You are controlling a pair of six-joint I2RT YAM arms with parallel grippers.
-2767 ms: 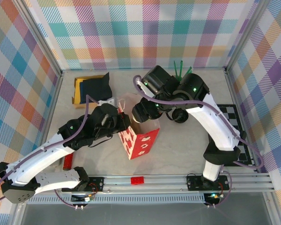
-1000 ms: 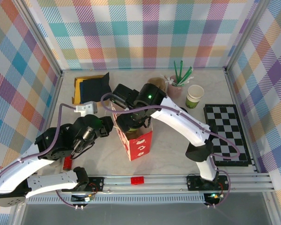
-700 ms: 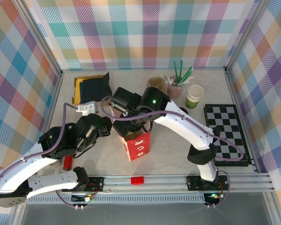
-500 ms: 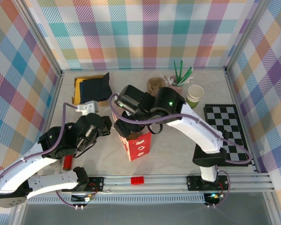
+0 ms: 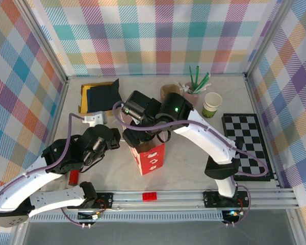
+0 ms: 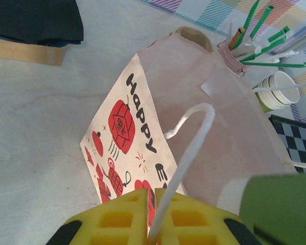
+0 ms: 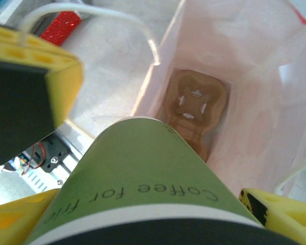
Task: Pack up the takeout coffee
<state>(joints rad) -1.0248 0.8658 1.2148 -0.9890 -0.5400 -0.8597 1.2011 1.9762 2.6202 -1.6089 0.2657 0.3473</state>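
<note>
Left pincer [image 6: 154, 214] pinched shut; right pincer [image 7: 143, 214] spread wide in grip, aimed steeply downward.

right gripper [image 7: 143, 219]: swinging in from back of counter [image 5: 194, 163], bringing takeout coffee [image 7: 143, 178] over open paper bag [image 5: 152, 155] | left gripper [image 6: 154, 204]: jaws closing onto bag's white handle [image 6: 188, 138]
</note>
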